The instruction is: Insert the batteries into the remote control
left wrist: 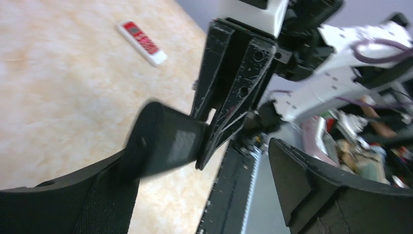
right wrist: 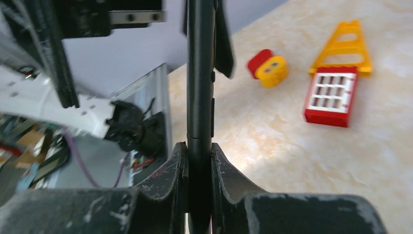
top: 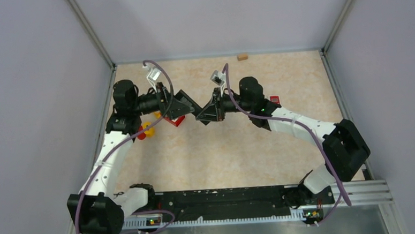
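Clamping black remote (right wrist: 199,87) edge-on: right gripper (right wrist: 198,161), fingers pressed tight on both faces. Left gripper (left wrist: 238,139): spread wide, gripping nothing, one finger (left wrist: 165,141) near right gripper's tip. Red-white remote (left wrist: 142,42): flat on table (left wrist: 58,87), well apart from right gripper.

Left arm (top: 106,157): base at near left, reaching forward, forearm turned inward toward the middle.
Right arm (top: 297,125): elbow out to the right, forearm angled inward toward the middle.
Left claw (top: 189,103): fingers spread wide, tips near the other claw.
Right claw (right wrist: 198,151): fingers pinched tight on a thin black remote control (right wrist: 199,87), gripped edge-on.
Wrists: facing each other.
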{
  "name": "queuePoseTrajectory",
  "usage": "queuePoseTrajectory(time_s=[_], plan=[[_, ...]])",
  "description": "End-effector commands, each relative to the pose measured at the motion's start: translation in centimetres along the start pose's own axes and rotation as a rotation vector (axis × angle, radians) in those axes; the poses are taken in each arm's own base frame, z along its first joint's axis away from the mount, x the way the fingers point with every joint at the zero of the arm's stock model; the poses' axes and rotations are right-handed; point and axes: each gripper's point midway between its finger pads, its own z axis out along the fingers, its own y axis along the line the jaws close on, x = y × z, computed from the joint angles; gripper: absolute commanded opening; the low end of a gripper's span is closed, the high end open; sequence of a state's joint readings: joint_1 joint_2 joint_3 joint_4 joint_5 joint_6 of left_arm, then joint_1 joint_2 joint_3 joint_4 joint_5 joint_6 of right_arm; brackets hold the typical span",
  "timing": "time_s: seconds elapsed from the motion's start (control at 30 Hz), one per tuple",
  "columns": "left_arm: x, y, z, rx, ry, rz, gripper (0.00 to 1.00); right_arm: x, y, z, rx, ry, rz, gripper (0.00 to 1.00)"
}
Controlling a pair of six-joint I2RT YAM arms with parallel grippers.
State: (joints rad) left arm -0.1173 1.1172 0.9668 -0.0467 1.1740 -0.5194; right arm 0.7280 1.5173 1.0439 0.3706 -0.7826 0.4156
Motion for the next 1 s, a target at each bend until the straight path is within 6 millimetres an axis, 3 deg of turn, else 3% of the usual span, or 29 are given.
queuePoseTrajectory(time_s=[0.0, 0.1, 0.23, 0.33, 0.47, 0.57, 0.8, 0.83, 0.97], plan=[[-3.0, 3.6, -1.5, -0.318, -0.151, 0.095, 0.99, -3.7, -3.8, -2.0, 0.296, -0.12, -0.034, 0.0], [-4.4, 6.2, -3.6, -0.536, -0.256, 0.096, 0.99, -1.6, -9.8, -5.2, 0.651, -0.061, -0.023, 0.0], [-5.0, 7.6, -5.8, -0.685, -0.346, 0.103, 0.99, 3.7, -17.0, -12.9, 1.184, 0.123, 0.012, 0.0], [-4.9, 7.9, -6.4, -0.725, -0.369, 0.095, 0.99, 6.6, -19.5, -17.2, 1.398, 0.246, 0.019, 0.0], [-4.4, 8.2, -6.4, -0.732, -0.363, 0.08, 0.99, 8.7, -21.5, -21.0, 1.575, 0.335, -0.002, 0.0], [-4.0, 8.3, -6.4, -0.731, -0.351, 0.065, 0.99, 10.2, -22.9, -22.3, 1.654, 0.431, -0.017, 0.0], [-3.9, 7.9, -6.6, -0.74, -0.362, 0.044, 0.99, 12.1, -25.0, -23.0, 1.74, 0.57, -0.054, 0.0], [-3.8, 7.9, -6.7, -0.743, -0.364, 0.042, 0.99, 12.4, -25.3, -22.9, 1.742, 0.581, -0.055, 0.03], [-3.3, 8.1, -7.0, -0.76, -0.36, 0.031, 0.99, 14.1, -26.0, -22.4, 1.706, 0.636, -0.043, 0.31]])
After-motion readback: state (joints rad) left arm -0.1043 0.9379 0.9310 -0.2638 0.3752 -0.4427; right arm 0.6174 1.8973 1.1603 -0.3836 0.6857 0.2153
